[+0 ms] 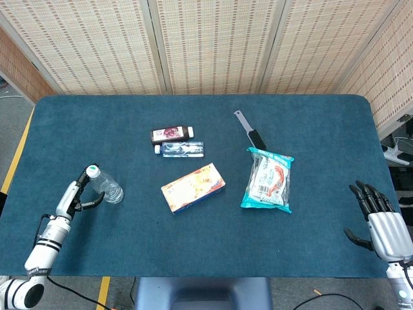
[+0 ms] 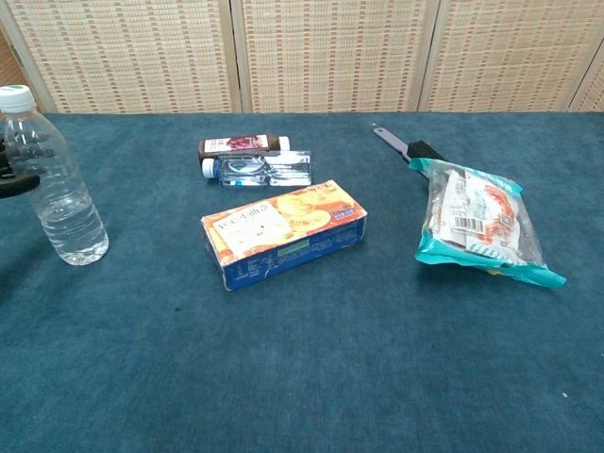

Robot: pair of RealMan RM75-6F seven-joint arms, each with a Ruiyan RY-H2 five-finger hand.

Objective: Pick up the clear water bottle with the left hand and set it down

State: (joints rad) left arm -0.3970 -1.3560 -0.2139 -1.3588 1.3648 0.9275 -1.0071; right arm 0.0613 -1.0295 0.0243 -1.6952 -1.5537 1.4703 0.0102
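The clear water bottle (image 1: 106,187) with a white cap stands upright at the left of the blue table (image 1: 129,245); the chest view shows the bottle (image 2: 57,189) at its far left. My left hand (image 1: 77,196) is right against the bottle's left side, fingers spread and curving toward it, not closed around it. In the chest view only dark fingertips (image 2: 14,179) show at the frame edge, touching the bottle's side. My right hand (image 1: 381,223) hovers over the table's right front corner, fingers apart and holding nothing.
An orange box (image 1: 193,188) lies mid-table. Behind it lie a brown bottle (image 1: 171,134) and a small clear flask (image 1: 182,149). A teal snack bag (image 1: 268,181) and a grey-handled brush (image 1: 248,129) lie to the right.
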